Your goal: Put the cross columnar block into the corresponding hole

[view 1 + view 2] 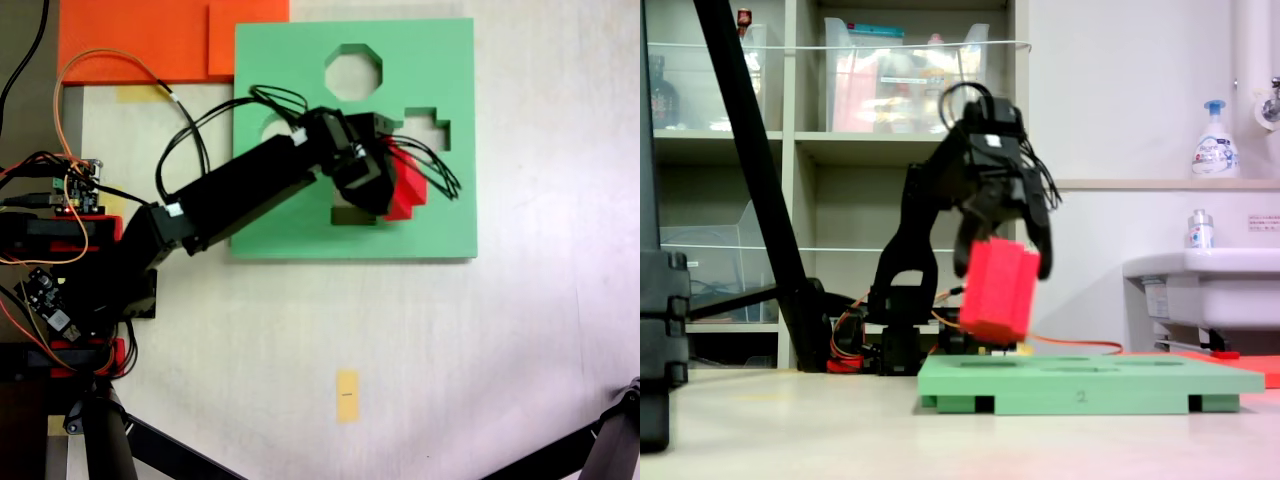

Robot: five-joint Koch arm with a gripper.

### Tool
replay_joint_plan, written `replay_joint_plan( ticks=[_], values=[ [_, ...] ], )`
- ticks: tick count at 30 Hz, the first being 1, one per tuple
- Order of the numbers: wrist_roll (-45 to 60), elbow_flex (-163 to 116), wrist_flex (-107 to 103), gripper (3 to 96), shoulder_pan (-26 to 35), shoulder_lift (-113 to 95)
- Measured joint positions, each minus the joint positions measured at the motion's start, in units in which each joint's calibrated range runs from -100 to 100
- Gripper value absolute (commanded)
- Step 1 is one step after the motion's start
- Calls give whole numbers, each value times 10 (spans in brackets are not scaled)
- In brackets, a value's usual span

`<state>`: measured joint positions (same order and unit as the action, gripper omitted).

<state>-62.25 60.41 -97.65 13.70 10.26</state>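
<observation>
A red cross columnar block (405, 185) (998, 291) hangs in the air above the green foam board (300, 225) (1120, 385), with my black gripper (385, 180) (1002, 262) shut on it. The first exterior view places the block over the board between the square cutout (345, 212) and the plus-shaped hole (428, 128), both partly covered by arm and block. The second exterior view shows the block tilted, its lower end a short way above the board's top.
An octagonal cutout (353, 71) and a mostly hidden round cutout (270, 128) are also in the board. Orange foam sheets (150, 40) lie at the first exterior view's upper left. Electronics and wires (60, 200) sit by the arm's base. A yellow tape mark (347, 395) is on the table.
</observation>
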Motion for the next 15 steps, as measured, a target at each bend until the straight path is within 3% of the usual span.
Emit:
replay_joint_plan(
  ticks=[15],
  values=[
    [-29,2,123,339,21,86]
  ],
)
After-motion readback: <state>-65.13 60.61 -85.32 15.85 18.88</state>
